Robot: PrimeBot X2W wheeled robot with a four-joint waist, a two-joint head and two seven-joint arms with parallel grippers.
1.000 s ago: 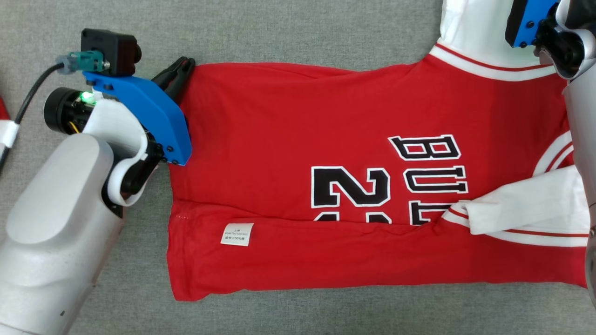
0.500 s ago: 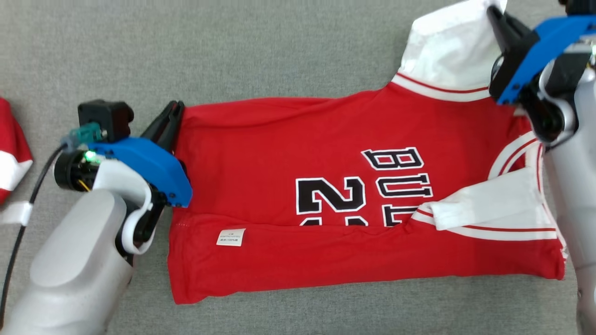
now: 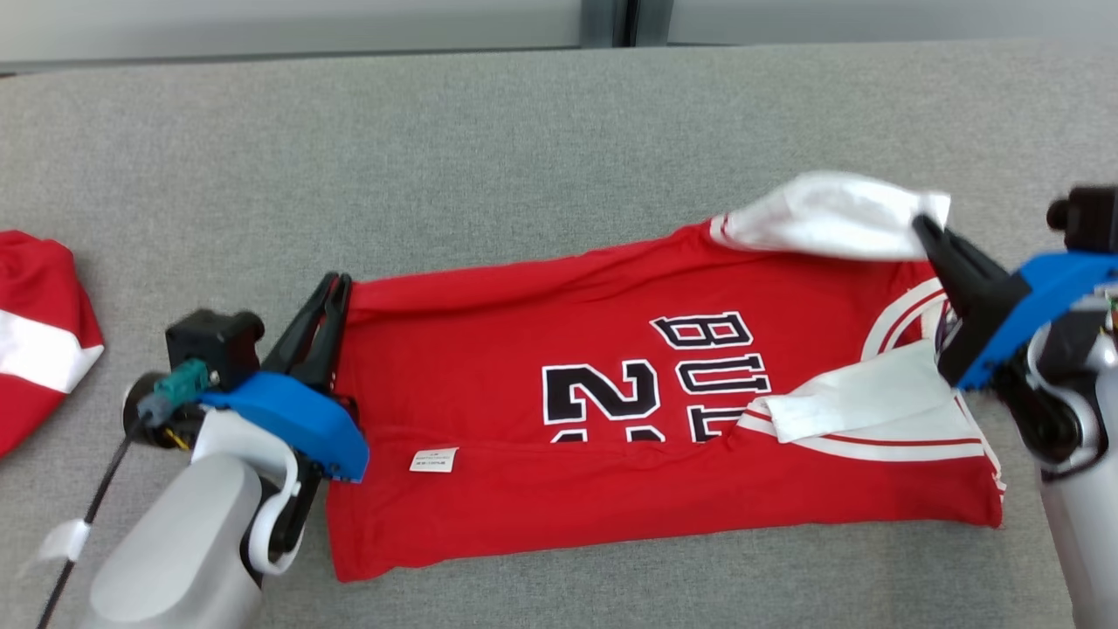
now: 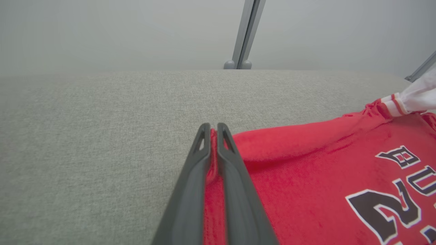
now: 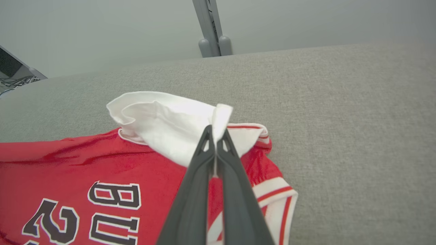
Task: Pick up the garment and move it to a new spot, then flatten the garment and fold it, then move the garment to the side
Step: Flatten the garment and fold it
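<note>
As my left claw [image 3: 336, 286] pinches the garment's [image 3: 524, 349] hem [image 3: 349, 349] and right claw [image 3: 920, 224] its sleeve [image 3: 830, 214], cloth spans left-right between.

Light: bright, diffuse, even; shadows faint. Head view: blur at 3 and 9 o'clock. Wrist views: bench [image 4: 85, 112] horizon bowed; left claw [image 4: 211, 128] soft at 6 o'clock.

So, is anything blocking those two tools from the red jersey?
Nothing visible. The left tool is clamped on the far hem corner of the red fabric jersey, and the right tool on its white sleeve.
</note>
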